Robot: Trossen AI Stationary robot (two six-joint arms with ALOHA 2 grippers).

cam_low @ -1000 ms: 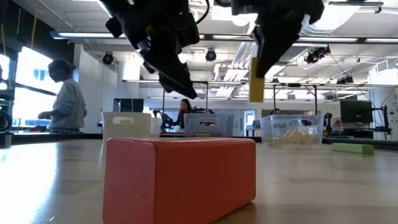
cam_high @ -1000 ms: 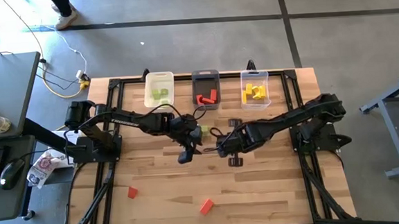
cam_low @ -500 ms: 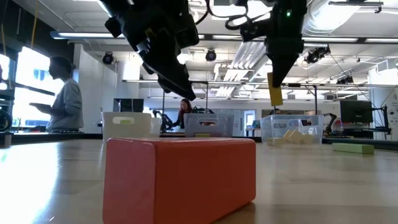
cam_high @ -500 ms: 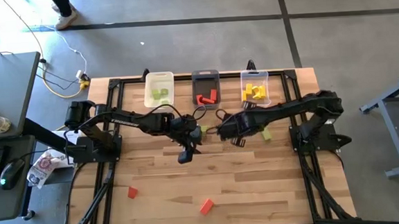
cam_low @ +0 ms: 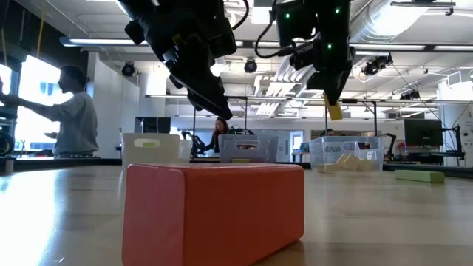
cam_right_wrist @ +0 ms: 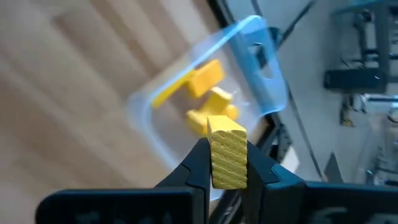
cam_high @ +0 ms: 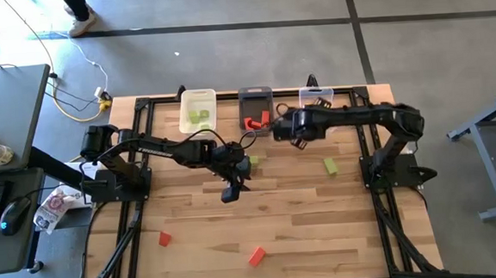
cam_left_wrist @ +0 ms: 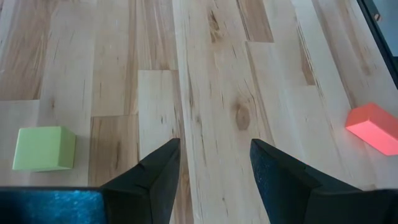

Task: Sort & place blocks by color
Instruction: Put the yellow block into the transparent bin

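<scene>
Yellow wooden block [cam_right_wrist: 227, 151] is clamped between the right gripper's [cam_right_wrist: 227, 163] closed fingers, held in the air near the clear plastic bin [cam_right_wrist: 258, 74] of yellow pieces at the table's [cam_high: 321, 212] far edge. Step: carrying yellow to its bin. Next move, I'd judge: centre over the bin, then release. Left gripper [cam_left_wrist: 214, 163] hangs mid-table, fingers apart, empty. No readable labels.

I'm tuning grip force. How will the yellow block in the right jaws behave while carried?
The yellow block looks stiff and flat-sided, so the right gripper probably pinches it squarely. It looks small and solid, likely light. Its ridged end may help against slipping.
</scene>
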